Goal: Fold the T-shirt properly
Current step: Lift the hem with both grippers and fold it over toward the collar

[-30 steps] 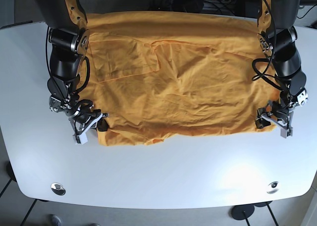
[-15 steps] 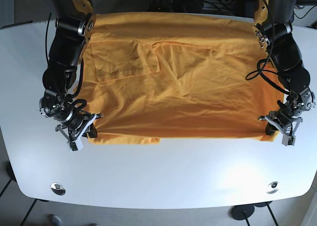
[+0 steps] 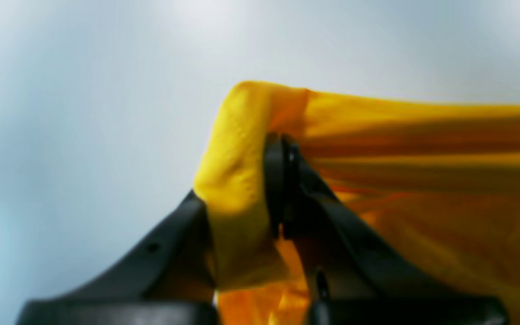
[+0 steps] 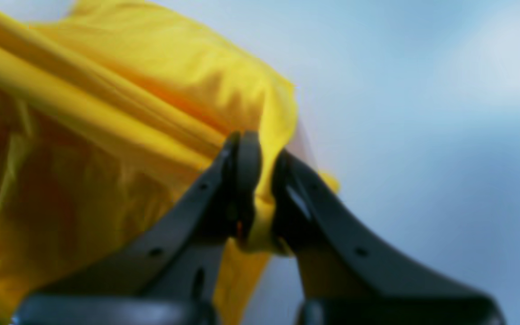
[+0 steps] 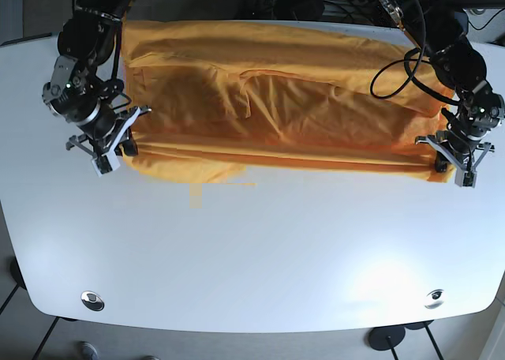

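Jaws on both sides are clamped on the near corners of the orange T-shirt (image 5: 276,107), left gripper (image 5: 456,156) and right gripper (image 5: 110,143) holding that hem raised over the white counter (image 5: 260,257), so the first fold looks underway, with the rest undone.

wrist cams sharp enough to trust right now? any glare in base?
Left wrist view: soft all over, but the left gripper pinching the T-shirt is readable. Right wrist view: equally blurred, right gripper clamped on cloth. Base view: sharp, with a bright glare patch on the table.
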